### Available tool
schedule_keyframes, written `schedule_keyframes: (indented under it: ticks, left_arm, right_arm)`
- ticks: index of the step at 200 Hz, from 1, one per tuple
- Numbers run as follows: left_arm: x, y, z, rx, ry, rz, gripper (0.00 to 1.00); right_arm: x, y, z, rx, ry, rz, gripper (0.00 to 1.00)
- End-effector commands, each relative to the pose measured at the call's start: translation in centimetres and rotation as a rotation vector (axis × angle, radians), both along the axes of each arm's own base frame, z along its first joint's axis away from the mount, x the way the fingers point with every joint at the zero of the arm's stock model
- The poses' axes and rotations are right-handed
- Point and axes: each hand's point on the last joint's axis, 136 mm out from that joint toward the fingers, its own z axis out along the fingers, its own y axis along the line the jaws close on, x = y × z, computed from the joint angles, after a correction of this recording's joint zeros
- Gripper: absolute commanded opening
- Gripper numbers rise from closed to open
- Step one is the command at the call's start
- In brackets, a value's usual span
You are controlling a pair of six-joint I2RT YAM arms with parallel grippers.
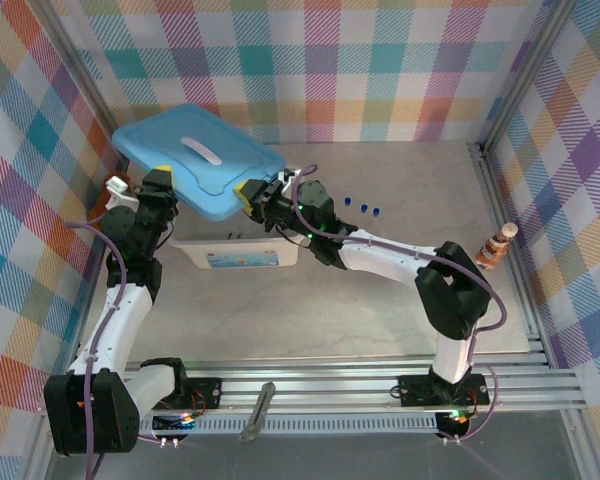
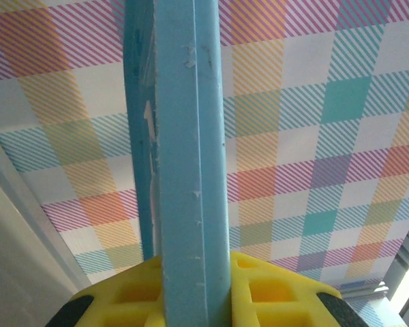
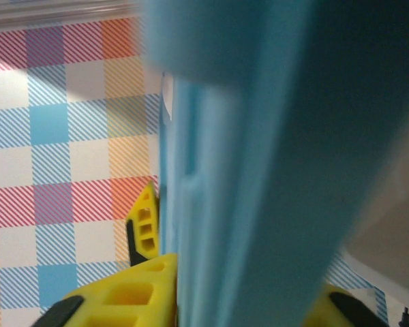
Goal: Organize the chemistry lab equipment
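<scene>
Fingers [image 2: 273,296] first: my left gripper [image 1: 163,183] is clamped on the lid [image 1: 195,160]. On my left wrist camera the lid's blue edge [image 2: 191,136] runs straight up out of the yellow pads, which press on it from both sides.

My right gripper [image 1: 250,192] grips the lid's near right edge. From the right wrist the blue rim [image 3: 259,136] is blurred but sits between the yellow fingers [image 3: 123,300], pads against it, so closed on the lid.

From above, the lid hangs off the table [image 1: 380,310], one gripper at each end. It is skewed, and a pale handle strip shows on top. A white box [image 1: 240,255] stands below and just in front of it. Its back is hidden by the lid and my right gripper, and its front wall carries a small coloured label.

Tubes [image 1: 363,207]: three blue caps in a short row on the table, right of the box and just behind my right forearm, apart from both grippers. Glass bodies too faint to make out.

Brown-and-white figure [image 1: 497,245] stands at the table's right edge, well apart from the tubes.
</scene>
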Motion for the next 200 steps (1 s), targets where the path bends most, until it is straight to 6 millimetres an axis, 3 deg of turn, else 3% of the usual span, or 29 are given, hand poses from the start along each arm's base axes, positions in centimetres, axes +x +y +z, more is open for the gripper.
schedule_keyframes:
  ticks: [1, 29, 52, 70, 98, 132, 200]
  left_arm:
    - [-1.1, -1.2, 2.3, 0.025, -0.095, -0.049, 0.05]
    - [-1.1, -1.4, 1.8, 0.029, -0.080, -0.060, 0.18]
    - [-1.0, -1.6, 1.3, 0.033, -0.065, -0.068, 0.39]
    - [-0.9, -1.8, 0.7, 0.048, -0.032, -0.078, 0.48]
    - [-0.7, -2.0, -0.4, 0.109, 0.044, -0.089, 0.51]
    - [-0.9, -2.6, -1.2, 0.173, 0.096, -0.120, 0.53]
    - [-2.4, -1.5, -3.5, 0.387, 0.324, -0.136, 0.55]
  right_arm:
    - [1.0, -0.8, 3.0, 0.037, -0.083, -0.035, 0.19]
    - [1.1, -0.8, 3.4, 0.029, -0.100, -0.033, 0.16]
    - [1.2, -0.9, 3.6, 0.029, -0.115, -0.030, 0.16]
    - [1.1, -1.1, 4.2, 0.024, -0.142, -0.038, 0.15]
    - [1.3, -2.2, 5.6, -0.020, -0.219, -0.082, 0.13]
    - [1.4, -3.4, 5.9, -0.086, -0.256, -0.104, 0.12]
    - [3.0, -8.2, 7.7, -0.140, -0.308, -0.103, 0.12]
